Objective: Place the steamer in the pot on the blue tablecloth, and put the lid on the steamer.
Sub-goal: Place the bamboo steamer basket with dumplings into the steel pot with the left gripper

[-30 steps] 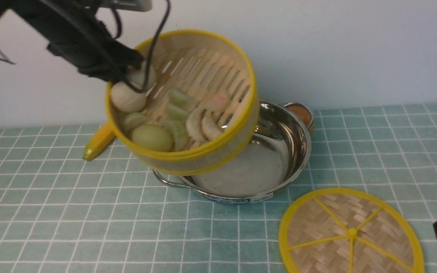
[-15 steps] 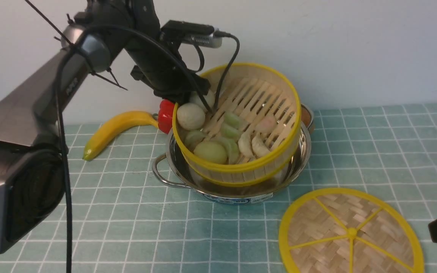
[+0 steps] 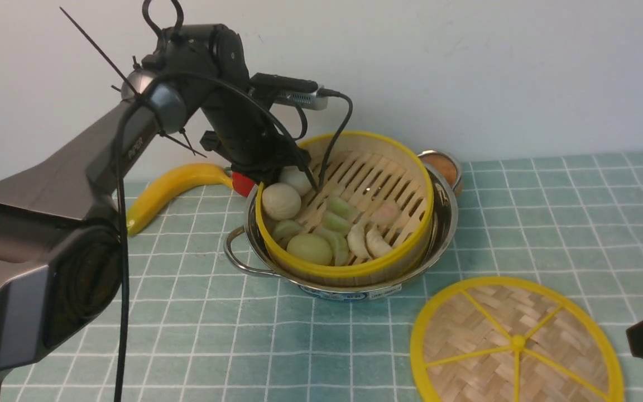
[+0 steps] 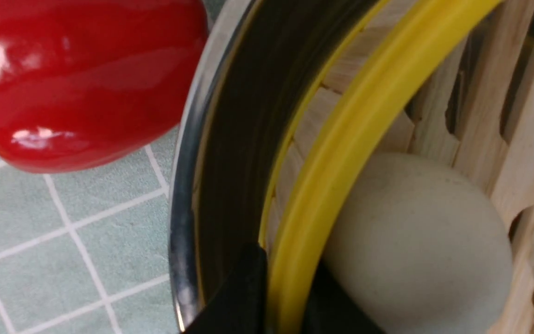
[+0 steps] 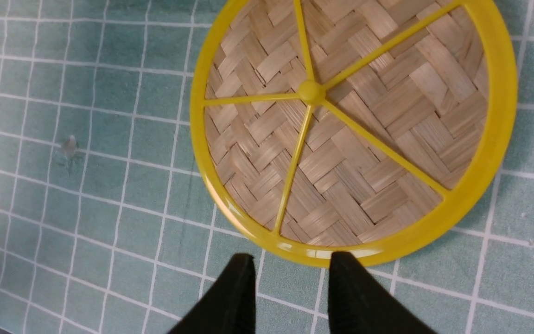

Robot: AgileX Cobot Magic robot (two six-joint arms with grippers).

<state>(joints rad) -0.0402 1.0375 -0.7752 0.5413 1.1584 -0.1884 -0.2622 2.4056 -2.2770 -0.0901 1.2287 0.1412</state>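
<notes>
On the left gripper (image 4: 288, 283) the jaws pinch the steamer (image 3: 380, 176) rim at its far-left side, one jaw outside the wall, one inside beside a white bun (image 4: 415, 241). Steamer sits inside the pot (image 3: 445, 223) on the blue tablecloth (image 3: 187, 335). On the right gripper (image 5: 290, 264) the jaws are spread, empty, tips well above the lid (image 5: 341, 139) and cloth. The lid lies flat on the cloth, near-right of the pot, not on the steamer.

A plain off-white wall (image 3: 494, 67) fills everything ahead of me, from my left across to my right. The light on it is soft and even. A few faint specks mark its paint.
</notes>
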